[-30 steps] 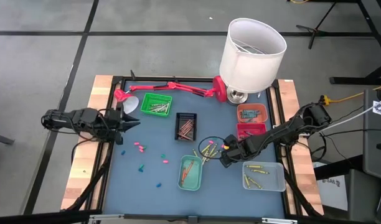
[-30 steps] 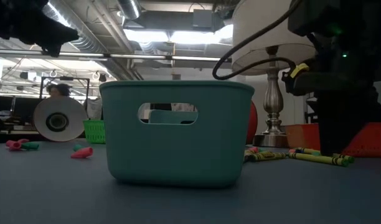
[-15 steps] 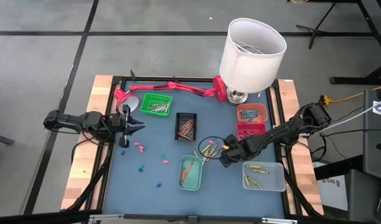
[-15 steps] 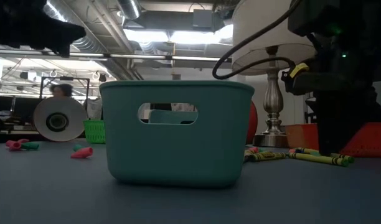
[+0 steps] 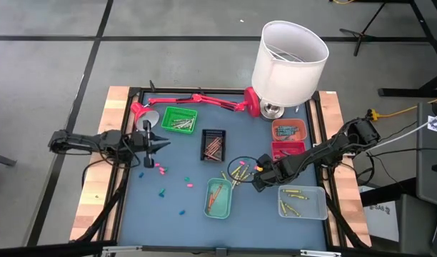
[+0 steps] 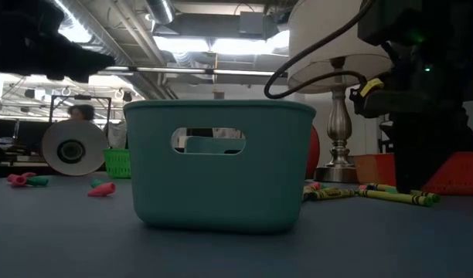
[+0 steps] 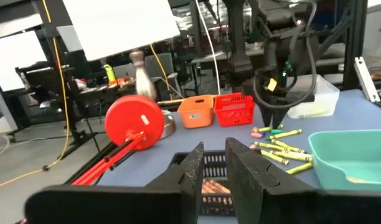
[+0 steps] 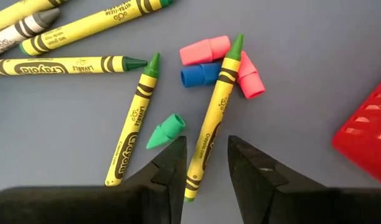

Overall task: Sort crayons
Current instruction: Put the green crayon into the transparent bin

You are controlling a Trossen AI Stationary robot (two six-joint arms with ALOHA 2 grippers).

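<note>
The right gripper [image 8: 204, 163], jaws parted and empty, hovers over loose crayons [image 8: 213, 118] just right of the table's [image 5: 176, 203] middle, between the red tray [image 5: 288, 149] and clear tray [image 5: 302, 202]. Light, stiff, brittle sticks: pinch 1 mid-length. The left gripper [image 7: 211, 163], near the left edge, looks narrowly parted, probably empty.

A grey concrete floor [image 5: 54, 64] crossed by dark seams surrounds the blue worktop [image 5: 168, 207], which has pale wooden side rails [image 5: 97, 185]. A yellow cable [image 5: 400, 112] trails over the floor beside it. In the low view, silver ducts [image 6: 155, 15] and bright strip lights [image 6: 213, 45] run across an open ceiling.
</note>
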